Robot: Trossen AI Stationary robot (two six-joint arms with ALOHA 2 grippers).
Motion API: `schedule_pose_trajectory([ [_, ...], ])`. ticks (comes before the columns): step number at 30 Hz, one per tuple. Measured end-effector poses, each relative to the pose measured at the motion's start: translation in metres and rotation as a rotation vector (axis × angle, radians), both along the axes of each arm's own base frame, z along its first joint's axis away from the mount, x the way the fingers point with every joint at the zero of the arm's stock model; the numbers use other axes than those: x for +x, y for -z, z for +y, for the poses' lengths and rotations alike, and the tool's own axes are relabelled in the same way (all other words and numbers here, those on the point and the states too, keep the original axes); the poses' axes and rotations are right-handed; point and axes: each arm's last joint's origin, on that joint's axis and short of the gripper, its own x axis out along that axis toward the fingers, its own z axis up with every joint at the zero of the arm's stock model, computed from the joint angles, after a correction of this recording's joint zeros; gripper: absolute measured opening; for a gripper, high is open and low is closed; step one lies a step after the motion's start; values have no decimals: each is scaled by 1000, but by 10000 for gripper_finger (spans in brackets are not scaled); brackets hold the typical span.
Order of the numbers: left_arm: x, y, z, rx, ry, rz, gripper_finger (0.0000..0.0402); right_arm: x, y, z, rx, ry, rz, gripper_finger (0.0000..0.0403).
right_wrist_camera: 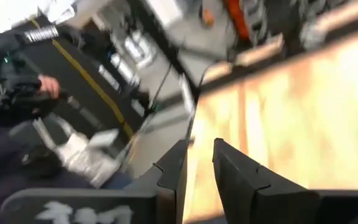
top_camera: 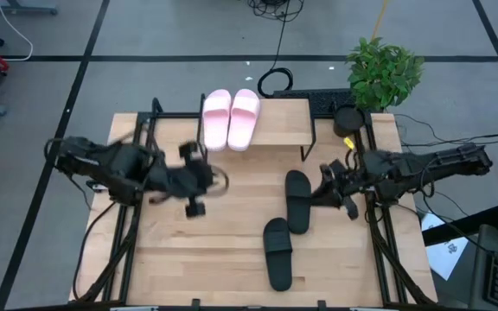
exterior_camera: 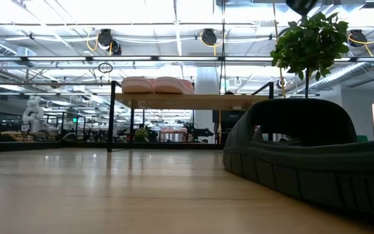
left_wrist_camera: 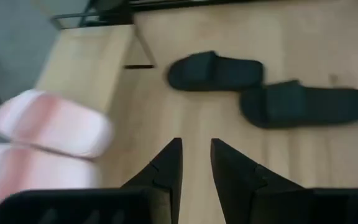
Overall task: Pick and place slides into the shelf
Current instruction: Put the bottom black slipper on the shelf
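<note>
Grey floor with dark tape lines surrounds a light wood table (top_camera: 232,250), seen from above; a potted plant (top_camera: 386,69) stands at the table's far right corner.

Left arm: the left gripper (top_camera: 199,177) hangs over the table's left-centre, just in front of the shelf (top_camera: 284,121). In its wrist view the jaws stand a narrow gap apart with nothing between them.

Shelf and pink pair: the shelf sits at the far edge of the table. Both pink slides (top_camera: 230,117) lie side by side, touching, on the left part of its top. Their long axes run front to back, with one end of each overhanging the shelf's front edge. The right part of the top is bare.

Black pair: both black slides remain on the table, right of centre. The farther black slide (top_camera: 297,199) lies just in front of the shelf's right leg. The nearer black slide (top_camera: 277,251) lies just beside it, closer to the table's front edge. Both long axes run roughly front to back; which way the toes point cannot be told.

Right arm: the right gripper (top_camera: 331,183) sits just right of the farther black slide. Its jaws are slightly parted and hold nothing.

Progress, as judged: about half done, with the black pair still to be placed.
</note>
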Motion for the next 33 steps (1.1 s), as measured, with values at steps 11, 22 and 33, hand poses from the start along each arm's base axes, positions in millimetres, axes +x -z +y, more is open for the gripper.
schedule_pose_trajectory([
  [11,42,59,-70,56,121,166,83,16,30,38,-66,-6,196,70],
  [22,97,112,-115,-130,244,149,83,31,48,50,-106,-102,268,70],
  [33,134,131,-144,-245,236,-101,78,6,59,77,-140,-317,422,70],
])
